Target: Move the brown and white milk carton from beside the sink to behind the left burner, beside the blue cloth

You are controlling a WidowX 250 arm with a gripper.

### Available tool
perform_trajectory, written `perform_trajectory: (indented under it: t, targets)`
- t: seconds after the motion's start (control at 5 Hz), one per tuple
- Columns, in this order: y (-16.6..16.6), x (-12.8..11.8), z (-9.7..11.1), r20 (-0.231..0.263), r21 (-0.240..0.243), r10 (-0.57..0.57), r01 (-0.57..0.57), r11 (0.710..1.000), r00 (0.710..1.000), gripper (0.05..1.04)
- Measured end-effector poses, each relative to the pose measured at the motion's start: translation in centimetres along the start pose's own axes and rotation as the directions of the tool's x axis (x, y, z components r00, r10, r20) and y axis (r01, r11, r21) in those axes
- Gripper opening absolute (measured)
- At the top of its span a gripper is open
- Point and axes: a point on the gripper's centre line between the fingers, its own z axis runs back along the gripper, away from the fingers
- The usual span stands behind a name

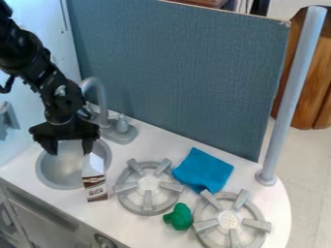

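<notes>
Claw [67,147] spread above sink [53,175]; carton [94,168] near, dark brown lettering on white band [97,192].

Arm: I lose the upper part of the black robot arm [50,80] past the left edge.
Faucet: the spout end of the curved grey faucet [101,99] is hidden behind the arm.
Sink: the black two-finger tool [68,149] and the white-and-brown carton [96,183] cover bits of the round grey basin [42,170].
Contact: I can't tell whether tool and carton touch.
Green lump: too blurred for me to identify the small green object [180,217].
Burner: the bottom edge crops the right-hand grey toy burner [260,213].
</notes>
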Motion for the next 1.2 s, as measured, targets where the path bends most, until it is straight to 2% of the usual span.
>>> perform_trajectory:
  t: [0.2, 0.4, 0.6, 1.0, 1.2]
  targets:
    - [0.3, 0.0, -0.9, 0.01, -0.019, 0.016, -0.016, 1.0, 1.0, 1.0]
    - [0.5, 0.3, -1.2, 0.015, -0.081, 0.06, -0.059, 0.995, 0.998, 1.0]
    - [0.1, -0.1, -1.2, -0.001, -0.115, 0.067, -0.067, 0.991, 0.998, 1.0]
    - [-0.5, -0.5, -1.1, -0.011, -0.118, 0.097, -0.098, 0.988, 0.995, 1.0]
    - [-1.8, -0.5, -0.9, -0.004, -0.124, 0.083, -0.083, 0.989, 0.997, 1.0]
